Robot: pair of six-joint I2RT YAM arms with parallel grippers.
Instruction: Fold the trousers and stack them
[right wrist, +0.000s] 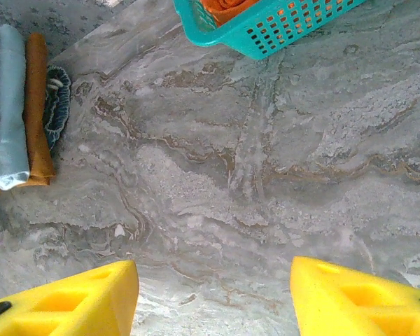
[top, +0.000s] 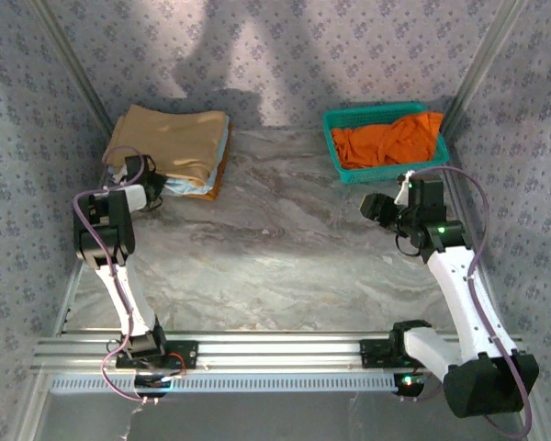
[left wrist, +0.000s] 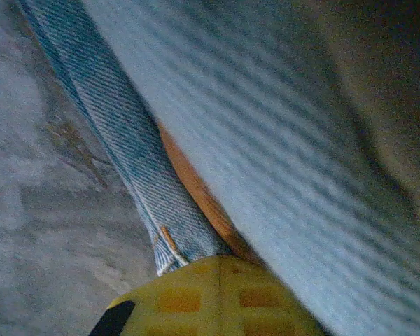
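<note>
Two arms rise from the near edge of the table [top: 275, 248], and the broad marbled middle between them leaves either one plenty of room to swing. On the right side, the right pincer [top: 378, 208] hangs over bare table with its jaws wide and nothing between them, probably parked out of the other arm's way.

Further out on the left, the left pincer [top: 133, 171] is closed tight, gripping nothing I can make out, with its tip against the near side of a pile of folded clothes. Up close, a denim hem [left wrist: 126, 140] and a light blue cloth [left wrist: 266, 154] lie right beside it, and my guess is that it is squaring the pile.

The trousers [top: 170, 136] lie folded on top of that pile in the far left corner, so the job looks nearly finished. In the far right corner a basket [top: 390, 171] holds an orange garment [top: 390, 140], well apart from the pile. The pile sits near the left wall [top: 37, 138], so the easy way out is back toward the near edge.
</note>
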